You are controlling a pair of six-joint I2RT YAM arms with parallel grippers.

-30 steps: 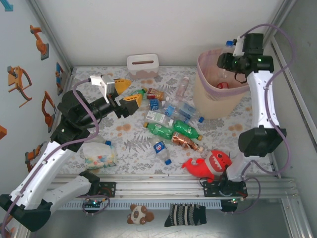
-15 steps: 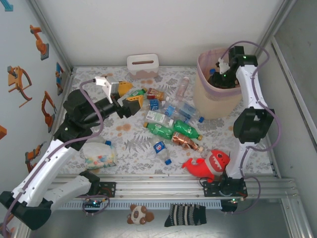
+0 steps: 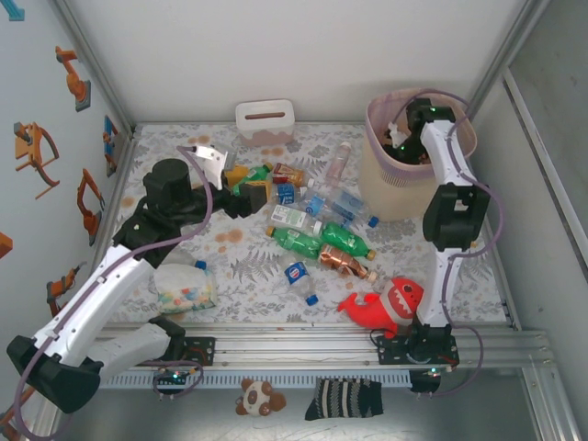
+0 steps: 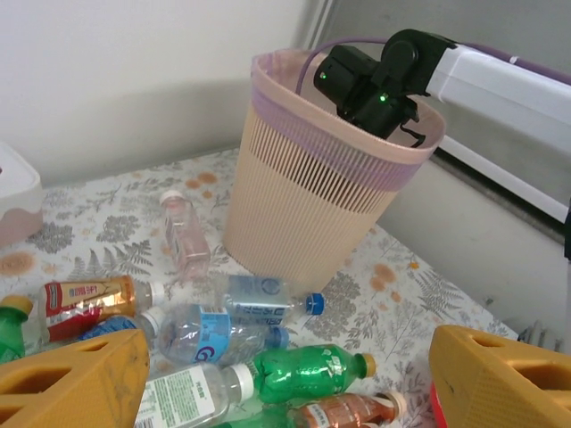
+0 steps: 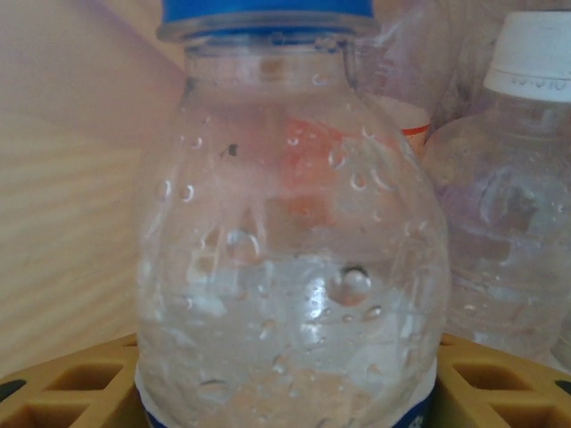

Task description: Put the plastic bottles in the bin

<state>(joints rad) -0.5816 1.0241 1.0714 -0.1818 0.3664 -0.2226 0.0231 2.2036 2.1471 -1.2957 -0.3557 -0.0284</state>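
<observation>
Several plastic bottles (image 3: pixel 296 242) lie in a loose pile mid-table, clear, green (image 4: pixel 308 369) and copper-brown. The cream bin (image 3: pixel 377 197) with a pink liner stands at the back right, and it also appears in the left wrist view (image 4: pixel 303 196). My left gripper (image 3: pixel 248 188) hovers open over the pile's left end, with nothing between its yellow fingers (image 4: pixel 76 379). My right gripper (image 3: pixel 400 142) reaches down inside the bin. A clear blue-capped bottle (image 5: pixel 285 223) stands between its fingers (image 5: pixel 62 388); whether they still press on it is unclear. More bottles (image 5: pixel 517 205) lie behind it.
A white box with a slot (image 3: pixel 265 119) sits at the back wall. A bag of pastel bits (image 3: pixel 184 287) lies front left, under my left arm. A red plush shark (image 3: pixel 386 305) rests front right by the rail.
My right arm has swung left from the bin's far rim and dropped into the bin with the bottle. My left gripper has slid right toward the pile.
</observation>
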